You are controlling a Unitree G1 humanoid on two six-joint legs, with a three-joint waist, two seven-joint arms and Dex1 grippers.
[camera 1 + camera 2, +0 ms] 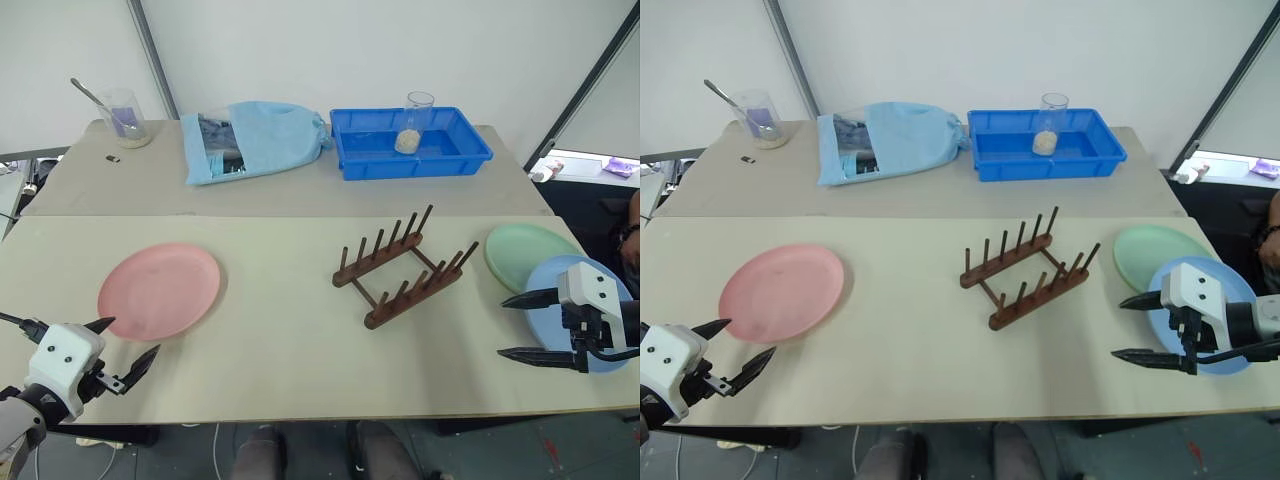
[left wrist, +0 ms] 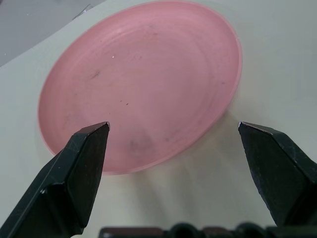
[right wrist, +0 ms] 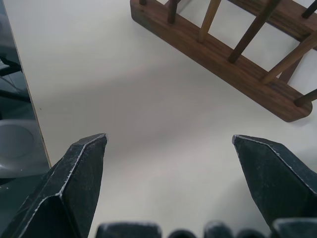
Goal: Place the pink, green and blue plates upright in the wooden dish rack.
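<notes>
Lying flat on the table [image 1: 280,370], the pink plate [image 1: 160,290], green plate [image 1: 525,252] and blue plate [image 1: 556,290] look light, stiff and slick; you should pinch each by its rim. The rack [image 1: 403,267] stands empty between them. Left gripper [image 1: 125,352] and right gripper [image 1: 522,326] both gape wide, holding nothing.

left gripper [image 1: 128,345] jaws apart, right gripper [image 1: 520,326] jaws apart

Test bench in a lab-like room, suggested by plain pale tables [image 1: 300,330], bare white walls [image 1: 380,50], a beaker [image 1: 127,118] with a spoon.
</notes>
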